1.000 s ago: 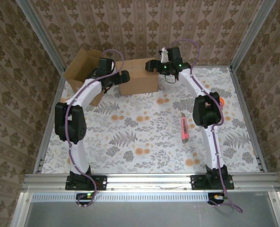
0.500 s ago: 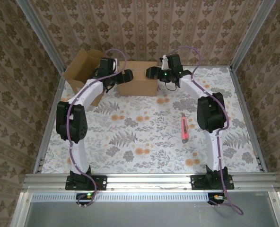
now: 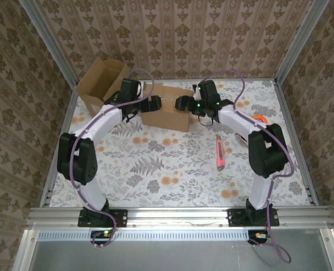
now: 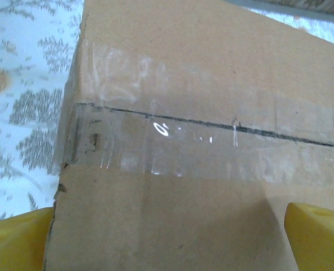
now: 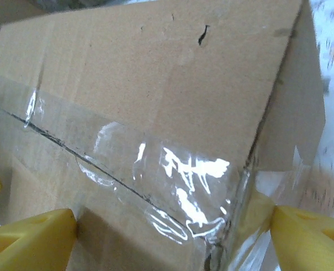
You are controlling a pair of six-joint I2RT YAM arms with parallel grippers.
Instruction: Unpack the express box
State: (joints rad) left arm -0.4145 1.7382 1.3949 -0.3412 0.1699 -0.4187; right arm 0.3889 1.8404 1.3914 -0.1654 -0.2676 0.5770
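Note:
The express box (image 3: pixel 168 111) is a brown carton sealed with clear tape (image 4: pixel 212 141) along its top seam, lying skewed at the back middle of the table. My left gripper (image 3: pixel 154 103) is at its left end and stands open. In the left wrist view the box (image 4: pixel 201 73) lies between the yellow fingertips (image 4: pixel 17 240). My right gripper (image 3: pixel 181 103) is at the box's right end, also open. In the right wrist view one fingertip (image 5: pixel 31 237) is over the taped top (image 5: pixel 155 68) and the other (image 5: pixel 311 231) is past the box's corner.
An opened, empty cardboard box (image 3: pixel 99 82) stands at the back left corner. A red utility knife (image 3: pixel 219 153) lies on the floral cloth right of centre. An orange object (image 3: pixel 261 118) peeks out behind the right arm. Metal rails edge the table.
The sealed box has come toward the near side and turned askew. Both grippers came forward with it, staying at its two ends, and both elbows swung outward.

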